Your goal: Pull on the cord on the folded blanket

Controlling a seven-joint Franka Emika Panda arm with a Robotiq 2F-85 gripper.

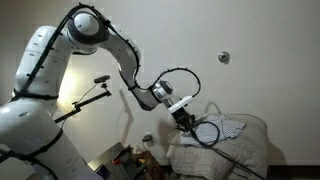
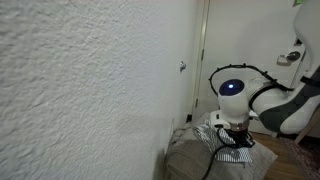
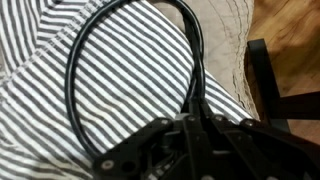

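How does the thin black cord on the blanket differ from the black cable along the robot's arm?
The thin black cord lies looped on striped fabric; the black arm cable arcs above the wrist. The cord runs into the gripper; the arm cable does not. Both are thin and black.

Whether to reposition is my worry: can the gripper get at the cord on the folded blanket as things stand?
Probably yes: the cord lies uncovered on the folded blanket and runs straight into the gripper, which seems shut on it.
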